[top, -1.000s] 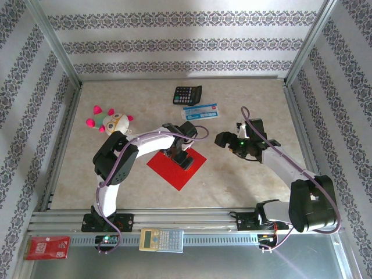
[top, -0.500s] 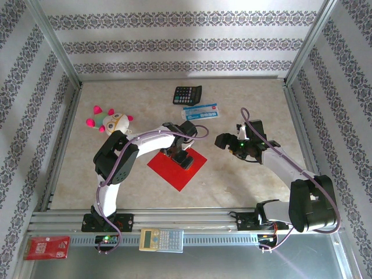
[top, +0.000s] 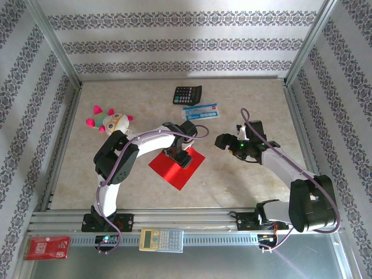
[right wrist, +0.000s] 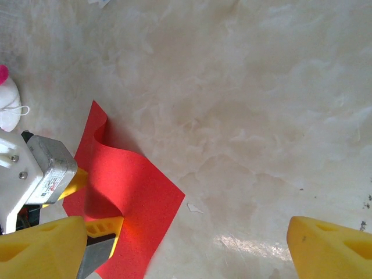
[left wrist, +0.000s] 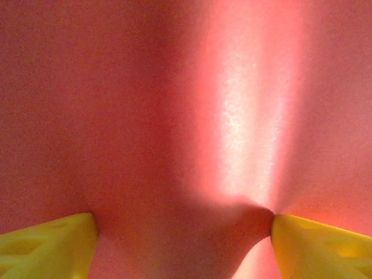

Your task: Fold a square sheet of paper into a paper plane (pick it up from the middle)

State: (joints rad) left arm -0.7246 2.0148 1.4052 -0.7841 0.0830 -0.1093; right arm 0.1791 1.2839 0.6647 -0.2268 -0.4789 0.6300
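Note:
The square sheet of paper (top: 177,174) is bright red and lies as a diamond on the marbled table, left of centre. My left gripper (top: 181,157) presses down on its middle. In the left wrist view both yellow fingertips (left wrist: 52,241) rest on the sheet (left wrist: 145,87), still apart, and the paper humps up between them against the right tip. In the right wrist view the sheet (right wrist: 133,186) curls up at its far corner beside the left gripper (right wrist: 93,203). My right gripper (top: 224,141) hovers open to the right of the sheet, nothing between its fingers (right wrist: 189,224).
A black calculator (top: 187,94) and a blue-white packet (top: 200,111) lie at the back. A plush toy (top: 110,121) sits at the left. A grey calculator (top: 161,239) and a red printed packet (top: 47,247) rest on the near rail. A white scrap (right wrist: 195,207) lies by the sheet.
The left jaws have narrowed on the sheet, which has buckled upward and drawn in slightly at its left corner. The right arm has barely moved.

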